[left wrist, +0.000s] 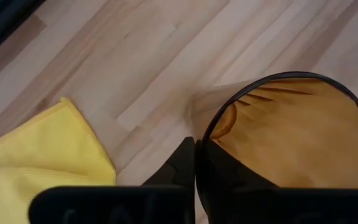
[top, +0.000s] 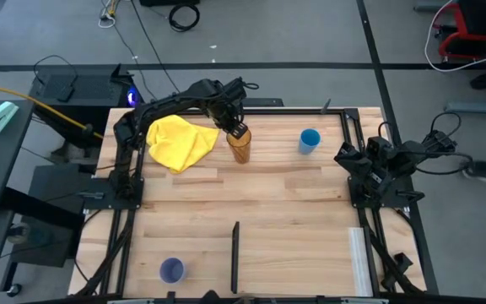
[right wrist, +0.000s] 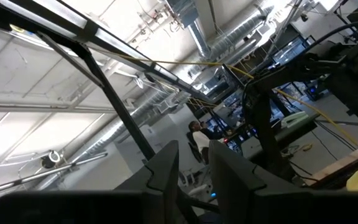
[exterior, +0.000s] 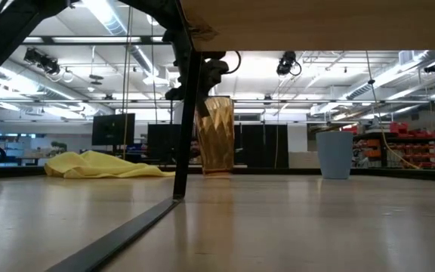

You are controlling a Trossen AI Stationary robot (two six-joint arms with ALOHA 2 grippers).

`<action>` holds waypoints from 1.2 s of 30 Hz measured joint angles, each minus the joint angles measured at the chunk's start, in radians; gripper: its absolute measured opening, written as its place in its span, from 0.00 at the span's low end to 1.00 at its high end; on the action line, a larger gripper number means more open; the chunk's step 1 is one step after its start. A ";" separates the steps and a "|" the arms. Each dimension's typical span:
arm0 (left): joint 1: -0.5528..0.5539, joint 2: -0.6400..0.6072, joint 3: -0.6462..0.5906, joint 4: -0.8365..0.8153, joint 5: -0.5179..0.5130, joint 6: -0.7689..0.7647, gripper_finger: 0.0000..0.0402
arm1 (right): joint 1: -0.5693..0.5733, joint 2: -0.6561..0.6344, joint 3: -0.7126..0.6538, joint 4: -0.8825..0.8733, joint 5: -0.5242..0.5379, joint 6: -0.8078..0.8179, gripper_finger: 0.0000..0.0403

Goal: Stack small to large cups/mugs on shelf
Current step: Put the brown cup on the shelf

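Observation:
The tall amber tumbler (top: 240,150) stands upright on its base at the far middle of the table, also seen in the low view (exterior: 216,137). My left gripper (top: 236,131) is over it, shut on its rim. The small blue cup (top: 310,141) stands on the table to the right of the tumbler. The lavender cup (top: 171,270) stands near the near left edge. My right gripper (right wrist: 194,158) waits folded at the table's right side (top: 369,165), pointing up into the room, its fingers a little apart and touching nothing. My left gripper pinches the tumbler's rim (left wrist: 205,138) on the side toward the yellow cloth. One finger (left wrist: 180,163) is outside the wall and the other (left wrist: 219,177) inside the cup. The fingers come from above, pointing down. The tumbler stays upright with its base (exterior: 216,172) on the table.
A crumpled yellow cloth (top: 180,140) lies just left of the tumbler. A dark upright divider (top: 235,253) stands at the near middle, and a pale strip (top: 358,257) lies near the right frame. Bare wood (top: 294,198) spreads across the table's middle.

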 joint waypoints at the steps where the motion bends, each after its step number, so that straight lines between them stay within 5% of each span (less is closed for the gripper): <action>1: -0.004 -0.002 0.000 -0.001 -0.001 0.002 0.05 | 0.000 0.000 0.000 0.000 0.000 0.000 0.24; 13: -0.161 -0.008 0.229 -0.252 -0.007 0.052 0.03 | 0.000 0.000 0.000 0.000 0.000 0.003 0.24; 20: -0.333 -0.008 0.337 -0.372 -0.112 0.047 0.03 | 0.000 0.000 0.000 -0.005 0.000 0.027 0.24; 28: -0.481 0.000 0.296 -0.222 -0.122 0.018 0.03 | 0.000 0.000 0.000 -0.015 0.000 0.029 0.24; 36: -0.479 0.001 0.162 -0.069 -0.132 -0.021 0.03 | 0.000 0.001 0.000 -0.053 0.000 0.079 0.24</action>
